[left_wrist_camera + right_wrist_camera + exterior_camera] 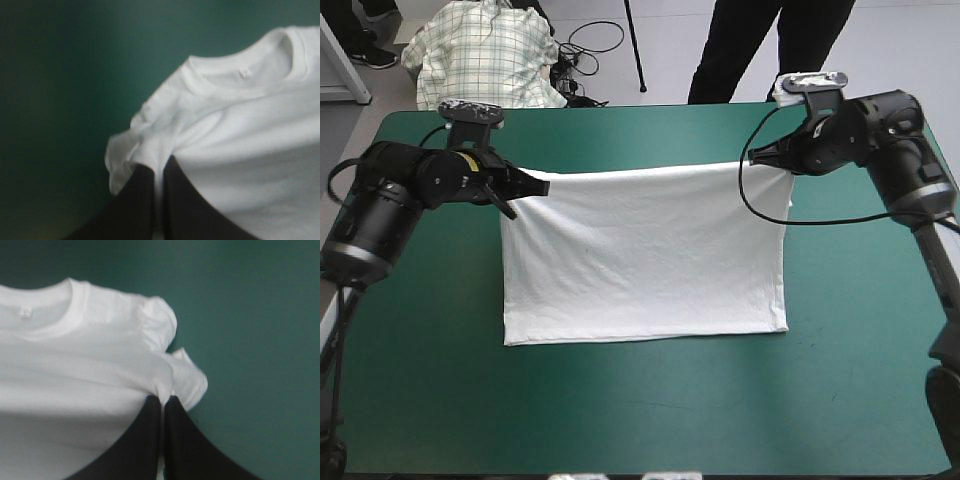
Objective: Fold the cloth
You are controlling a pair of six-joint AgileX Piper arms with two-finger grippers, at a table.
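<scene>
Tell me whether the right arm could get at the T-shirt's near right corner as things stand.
Probably not yet: the right gripper is shut on the T-shirt at its far edge, so it would have to let go first. Nothing lies on the teal-green cover around that corner.

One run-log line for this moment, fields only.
T-shirt: far edge taut between both grippers | left gripper: shut on T-shirt | right gripper: shut on T-shirt

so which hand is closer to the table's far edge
Right. The right hand holds the T-shirt's corner just short of the far edge; the left hand holds the other corner slightly farther back.
</scene>
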